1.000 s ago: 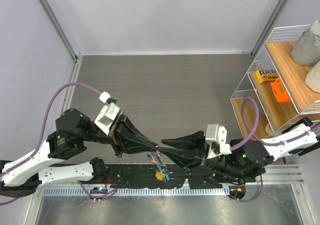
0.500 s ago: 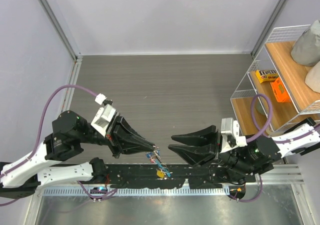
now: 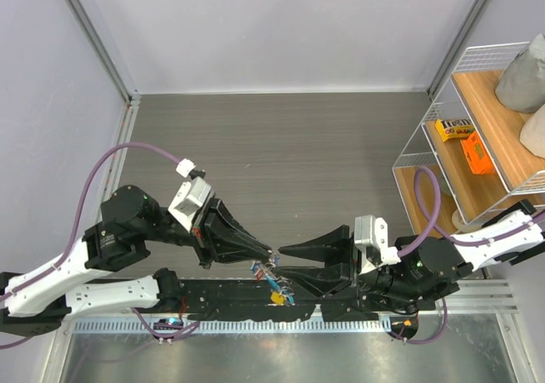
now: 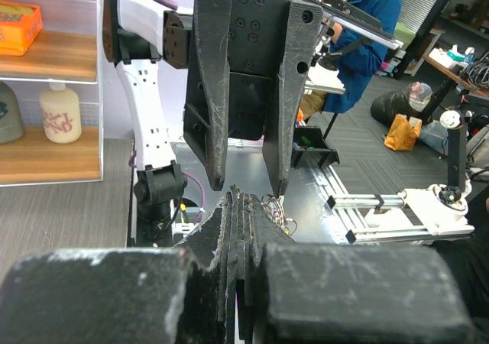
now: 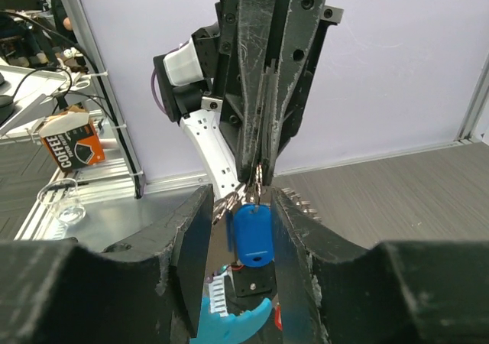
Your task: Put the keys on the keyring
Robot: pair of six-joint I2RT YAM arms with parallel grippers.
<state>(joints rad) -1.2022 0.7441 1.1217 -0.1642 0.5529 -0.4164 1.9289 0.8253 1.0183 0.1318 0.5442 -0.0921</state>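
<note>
Right wrist: left fingers pinch keyring; right fingers open around one blue key.

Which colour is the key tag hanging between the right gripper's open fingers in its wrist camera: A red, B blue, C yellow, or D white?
B: the blue tag hangs between the right gripper fingers, under the left gripper shut on the keyring.

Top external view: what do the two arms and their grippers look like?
The left arm and right arm have white link shells and black round joint housings, each showing a small green light. A purple cable runs to each wrist. The left gripper and right gripper have long, tapering matte-black fingers, scuffed whitish in the wrist views.
</note>
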